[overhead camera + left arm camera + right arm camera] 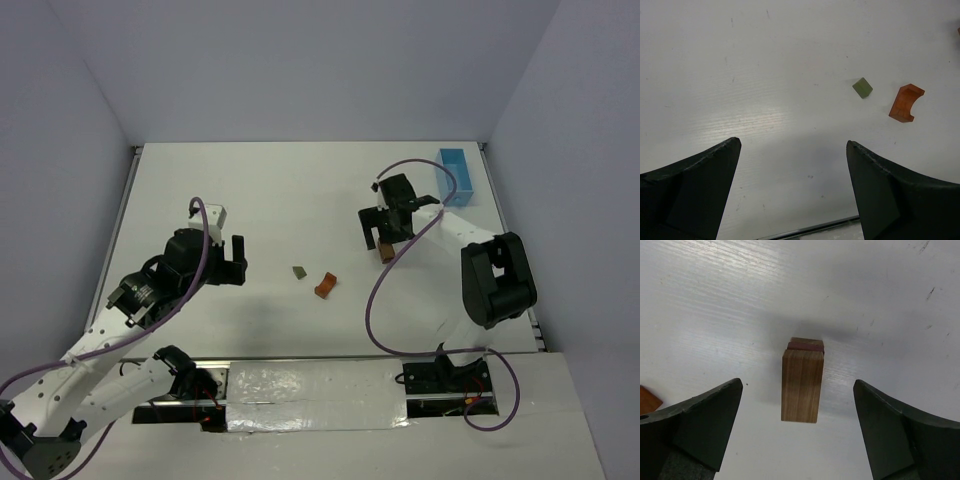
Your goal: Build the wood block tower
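The right fingers [700, 425] stand spread wide, one on each side of the stack [802, 371]. Bare worktop [740, 300] shows between each finger and the wood, and they grasp nothing. The stack's near piece is a tan block [800, 392] with straight grain. A thin dark-red piece [806, 345] and a brown edge show just beyond its far end, touching it, but how they are layered cannot be told. In the top view the stack sits on the right side of the worktop, directly under the right arm's head. It lies nearer than the blue tray [457, 176], which is at the far right edge.

The left fingers [695, 190] are released too, wide apart above bare worktop and holding nothing. Ahead of them and to their right lie an olive block [862, 87] and an orange arch block [906, 103]. These two are near each other but not touching, both loose mid-worktop between the two arms and well apart from the stack.
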Motion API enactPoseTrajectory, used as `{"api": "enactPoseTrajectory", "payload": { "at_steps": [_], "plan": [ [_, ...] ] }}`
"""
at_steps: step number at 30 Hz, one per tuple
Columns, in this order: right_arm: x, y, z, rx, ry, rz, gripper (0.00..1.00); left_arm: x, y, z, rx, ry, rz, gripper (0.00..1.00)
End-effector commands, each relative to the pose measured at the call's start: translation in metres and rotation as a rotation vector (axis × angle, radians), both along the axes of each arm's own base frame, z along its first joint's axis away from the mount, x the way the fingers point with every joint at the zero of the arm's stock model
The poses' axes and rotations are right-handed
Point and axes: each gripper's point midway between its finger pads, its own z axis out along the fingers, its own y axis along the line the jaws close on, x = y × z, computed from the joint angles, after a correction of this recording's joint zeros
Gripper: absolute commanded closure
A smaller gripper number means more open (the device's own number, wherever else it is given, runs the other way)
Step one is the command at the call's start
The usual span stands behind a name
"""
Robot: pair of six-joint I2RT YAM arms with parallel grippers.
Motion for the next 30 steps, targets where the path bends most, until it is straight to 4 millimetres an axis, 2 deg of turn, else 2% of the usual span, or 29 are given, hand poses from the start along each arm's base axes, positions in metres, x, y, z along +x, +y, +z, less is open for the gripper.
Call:
{"api": "enactPoseTrajectory", "payload": {
  "at_steps": [1,3,4,6,7,8,10,12,13,14,16,18,20,21,22,23,25,26,27,28,29,30],
  "plan": [
    [0.01,0.005,0.055,0.052,-0.125,-0.004,0.0,0.006,-0.003,0.005,-0.011,-0.03,-0.008,0.0],
    [0.007,0.014,0.09,0.059,-0.208,-0.004,0.0,0.006,-0.003,0.005,-0.011,-0.03,-0.005,0.01],
    [0.0,0.018,0.1,0.049,-0.219,-0.001,0.0,0.007,-0.003,0.005,-0.01,-0.028,-0.001,0.01],
    [-0.005,0.03,0.134,0.063,-0.292,-0.025,0.0,0.007,-0.002,0.004,-0.005,-0.026,0.003,0.01],
    [-0.018,0.04,0.143,0.022,-0.314,-0.015,0.0,0.007,0.0,0.004,0.0,-0.025,0.013,0.01],
    [-0.024,0.048,0.165,0.031,-0.372,-0.023,0.0,0.007,0.0,0.003,0.001,-0.023,0.015,0.01],
    [-0.044,0.065,0.183,0.056,-0.466,-0.075,0.0,0.008,0.0,0.003,0.002,-0.024,0.018,0.0],
    [-0.054,0.083,0.181,0.197,-0.481,-0.093,0.0,0.008,0.0,0.001,0.005,-0.02,0.02,0.0],
    [-0.049,0.105,0.19,0.345,-0.527,-0.062,0.0,0.008,0.0,0.001,0.003,-0.02,0.022,0.0],
    [-0.07,0.121,0.158,0.44,-0.425,0.048,0.0,0.009,-0.001,-0.001,0.008,-0.011,0.016,0.01],
    [-0.083,0.142,0.145,0.572,-0.359,0.11,0.0,0.009,-0.003,-0.004,0.013,0.0,0.012,0.0],
    [-0.089,0.15,0.14,0.612,-0.323,0.104,0.0,0.01,-0.007,-0.006,0.013,0.017,-0.002,0.01],
    [-0.087,0.131,0.131,0.581,-0.317,-0.06,0.0,0.009,-0.019,-0.012,-0.011,0.055,-0.043,0.01],
    [-0.081,0.109,0.141,0.554,-0.391,-0.168,0.0,0.008,-0.026,-0.014,-0.031,0.073,-0.069,0.0],
    [-0.085,0.093,0.136,0.519,-0.388,-0.232,0.0,0.007,-0.035,-0.014,-0.052,0.089,-0.096,0.01],
    [-0.086,0.082,0.142,0.529,-0.41,-0.294,0.0,0.007,-0.046,-0.022,-0.066,0.129,-0.114,0.01],
    [-0.095,0.059,0.156,0.535,-0.457,-0.334,0.0,0.001,-0.076,-0.022,-0.062,0.132,-0.178,0.0],
    [-0.098,0.054,0.158,0.536,-0.457,-0.339,0.0,0.003,-0.087,-0.035,-0.03,0.17,-0.167,0.01],
    [-0.1,0.047,0.159,0.533,-0.451,-0.355,0.0,-0.003,-0.103,-0.04,0.009,0.172,-0.203,0.01],
    [-0.104,0.035,0.158,0.516,-0.447,-0.379,0.0,0.0,-0.119,-0.036,0.002,0.159,-0.227,0.01],
    [-0.106,0.029,0.158,0.507,-0.448,-0.392,0.0,0.003,-0.132,-0.055,0.041,0.202,-0.247,0.01],
    [-0.108,0.024,0.158,0.506,-0.447,-0.411,0.0,0.004,-0.142,-0.064,0.045,0.217,-0.271,0.01]
  ]
}}
